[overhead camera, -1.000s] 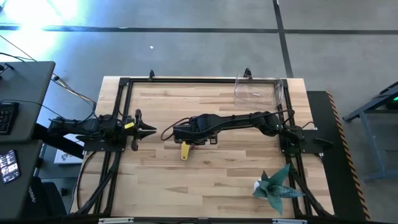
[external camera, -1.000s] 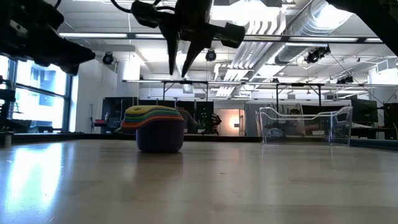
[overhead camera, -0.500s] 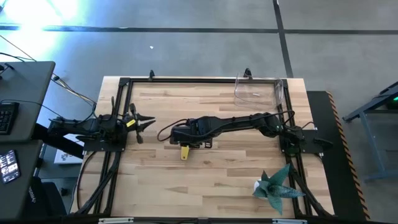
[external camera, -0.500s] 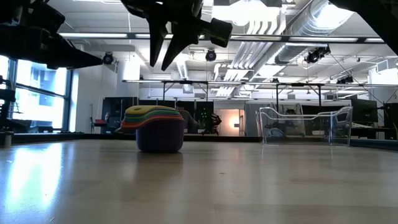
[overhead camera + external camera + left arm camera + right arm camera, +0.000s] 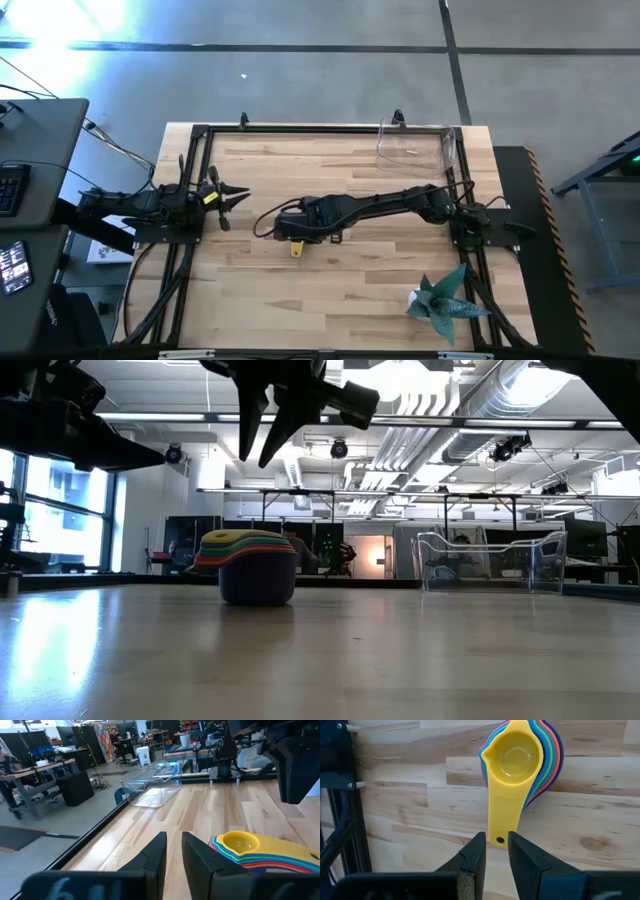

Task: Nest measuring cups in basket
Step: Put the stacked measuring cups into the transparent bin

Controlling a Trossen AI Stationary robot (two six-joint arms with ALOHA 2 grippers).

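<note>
The measuring cups (image 5: 250, 565) stand nested in one stack on the table, purple at the bottom and yellow (image 5: 516, 756) on top. In the high view only the yellow handle (image 5: 296, 248) shows from under my right gripper (image 5: 298, 232). That gripper (image 5: 496, 851) hangs above the stack, fingers pointing down over the free end of the yellow handle. It is open by a narrow gap and touches nothing. My left gripper (image 5: 246, 197) waits at the table's left side with a narrow gap (image 5: 173, 845). The clear basket (image 5: 415, 145) sits at the far right corner.
A black metal frame (image 5: 195, 150) runs along the table's edges. A teal spiky plant (image 5: 440, 300) stands near the right near corner. Bare wood lies between the cup stack and the basket (image 5: 490, 560).
My right gripper has moved a little toward the table's left and near edges and now hangs over the yellow handle. In the low view its fingertips stand slightly higher. My left gripper has turned about its axis and shifted slightly toward the far edge. The cups have stayed put.
</note>
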